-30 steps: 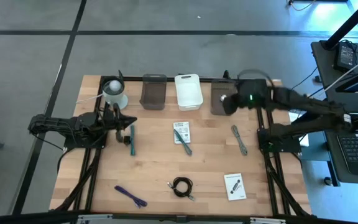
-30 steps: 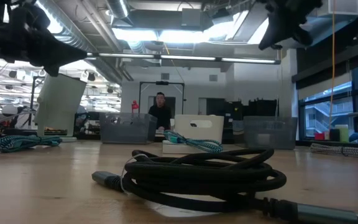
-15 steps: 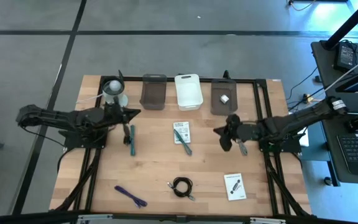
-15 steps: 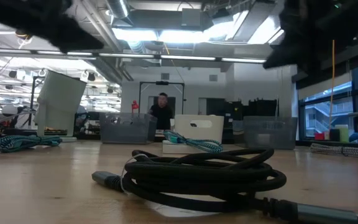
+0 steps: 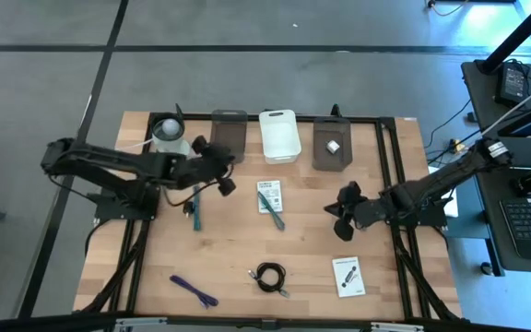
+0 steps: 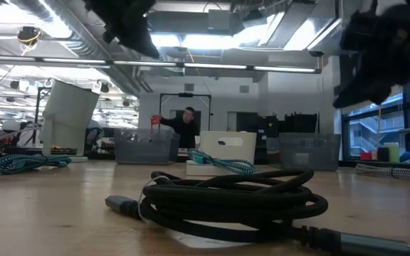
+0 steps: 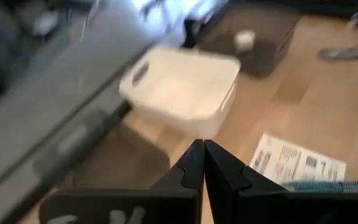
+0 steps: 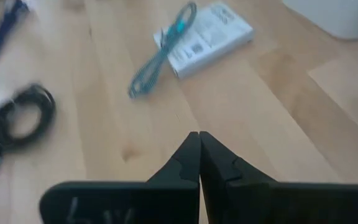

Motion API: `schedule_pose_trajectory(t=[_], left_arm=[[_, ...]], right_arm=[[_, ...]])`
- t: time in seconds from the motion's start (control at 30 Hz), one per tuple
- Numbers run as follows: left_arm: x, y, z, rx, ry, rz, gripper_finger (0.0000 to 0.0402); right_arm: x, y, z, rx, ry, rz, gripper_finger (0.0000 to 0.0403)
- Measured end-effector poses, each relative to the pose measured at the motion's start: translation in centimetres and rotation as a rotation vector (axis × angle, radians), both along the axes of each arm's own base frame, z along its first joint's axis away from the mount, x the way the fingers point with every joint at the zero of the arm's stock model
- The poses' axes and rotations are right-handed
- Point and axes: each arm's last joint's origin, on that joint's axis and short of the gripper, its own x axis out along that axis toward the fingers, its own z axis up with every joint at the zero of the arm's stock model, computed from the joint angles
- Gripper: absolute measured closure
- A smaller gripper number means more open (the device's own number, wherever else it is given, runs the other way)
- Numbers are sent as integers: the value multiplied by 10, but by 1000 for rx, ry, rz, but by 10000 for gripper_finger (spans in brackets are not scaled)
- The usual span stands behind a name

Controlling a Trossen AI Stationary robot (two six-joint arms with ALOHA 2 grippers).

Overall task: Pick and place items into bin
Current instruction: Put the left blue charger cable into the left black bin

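On the table (image 5: 238, 240), bins (image 5: 278, 136) line the far edge; cards, cable (image 5: 270, 276) and sticks lie mid-table. Left hand (image 5: 219, 171) and right hand (image 5: 342, 212) hover with fingers together, empty.

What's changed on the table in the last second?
The right pincer swung off the right dark bin and down over the table spot where the grey cord lay; that cord is hidden now. The left pincer moved toward the bins. The teal stick, coiled cable and purple stick stayed put.
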Motion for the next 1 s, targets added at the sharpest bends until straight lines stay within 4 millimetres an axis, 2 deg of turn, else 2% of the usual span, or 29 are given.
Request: schedule_pose_trajectory(t=[0.17,0.3,0.43,0.57,0.77,1.0], left_arm=[[12,4,9,-218,106,130,395],[12,10,8,-407,112,299,395],[4,15,1,-531,101,475,395],[-6,18,-4,-589,171,598,390],[-10,17,-8,-626,215,682,340],[3,12,-27,-667,298,728,278]], right_arm=[[-12,-1,-11,29,-25,35,401],[-22,-3,-15,78,-77,39,401],[-29,-7,-14,97,-116,40,401],[-32,-9,-11,108,-148,43,401],[-34,-9,-9,95,-162,54,401],[-34,-10,-9,93,-162,54,402]])
